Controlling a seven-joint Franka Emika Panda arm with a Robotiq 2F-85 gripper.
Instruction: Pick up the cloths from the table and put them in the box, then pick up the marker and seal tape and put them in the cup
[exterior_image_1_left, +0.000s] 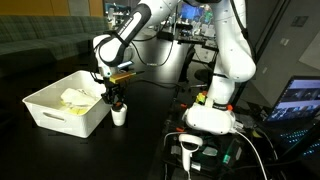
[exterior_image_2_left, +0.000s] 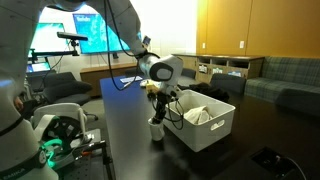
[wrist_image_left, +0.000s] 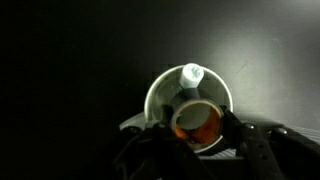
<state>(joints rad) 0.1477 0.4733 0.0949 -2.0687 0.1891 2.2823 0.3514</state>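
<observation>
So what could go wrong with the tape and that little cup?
1. The seal tape fills much of the mouth of the cup, and the marker already stands inside, so the tape may jam or catch on the rim.
2. The cup looks small; the gripper just above could knock it over.

In both exterior views I look from mid-range, slightly raised, at box (exterior_image_1_left: 50, 114) and cup (exterior_image_1_left: 119, 116) from opposing sides. Wrist view: straight down, close over cup.
</observation>
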